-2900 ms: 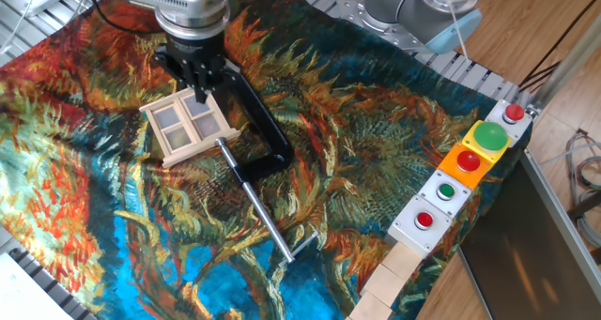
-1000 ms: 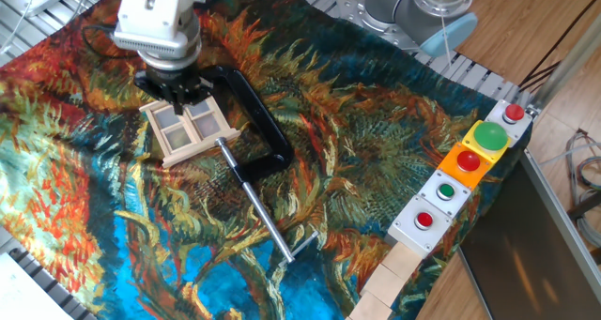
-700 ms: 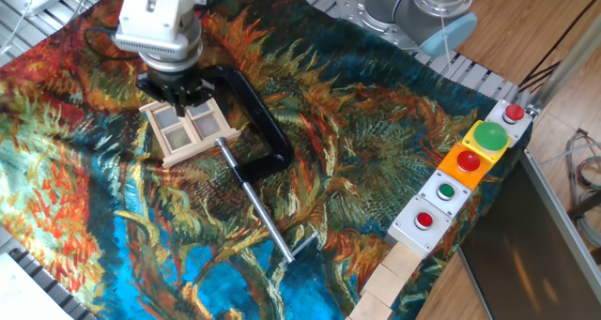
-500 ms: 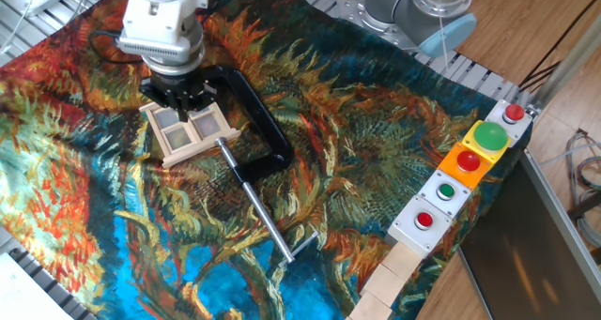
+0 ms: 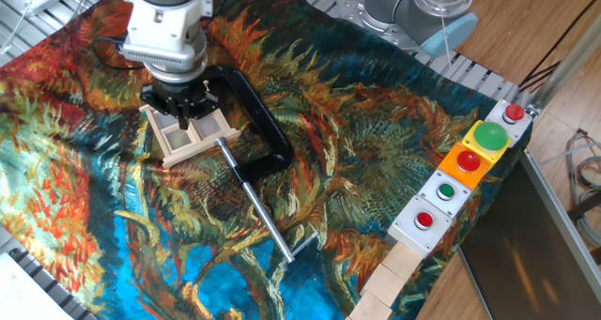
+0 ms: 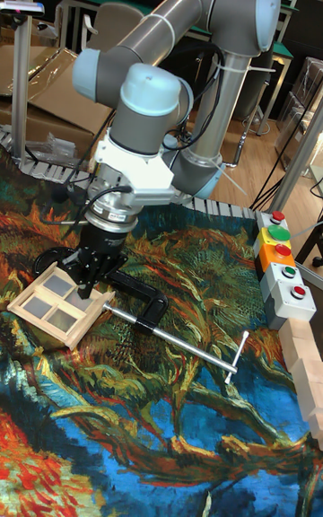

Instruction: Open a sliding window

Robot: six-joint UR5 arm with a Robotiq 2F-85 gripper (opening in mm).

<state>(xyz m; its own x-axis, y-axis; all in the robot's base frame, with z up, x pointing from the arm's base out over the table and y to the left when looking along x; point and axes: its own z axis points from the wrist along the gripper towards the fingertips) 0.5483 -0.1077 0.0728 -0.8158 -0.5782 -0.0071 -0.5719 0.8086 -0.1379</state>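
Note:
The sliding window (image 5: 195,140) is a small pale wooden frame with four greyish panes, lying flat on the patterned cloth at the left. In the tall fixed view the sliding window (image 6: 49,306) sits at the left edge. My gripper (image 5: 185,114) points straight down over the window's far half, its black fingers drawn together and the tips above the frame by the centre crossbar. From the tall fixed view the gripper (image 6: 87,286) overlaps the window near its right side. The fingers hide part of the far panes.
A black C-clamp (image 5: 255,114) with a long steel rod (image 5: 265,217) lies right beside the window, touching its right edge. A row of button boxes (image 5: 467,165) and pale wooden blocks (image 5: 394,273) line the right table edge. The arm's base (image 6: 224,158) stands behind.
Over the last three seconds the gripper shifted left above the window. In the last second it came slightly right and nearer, and lower, still above the frame. The window has hardly shifted.

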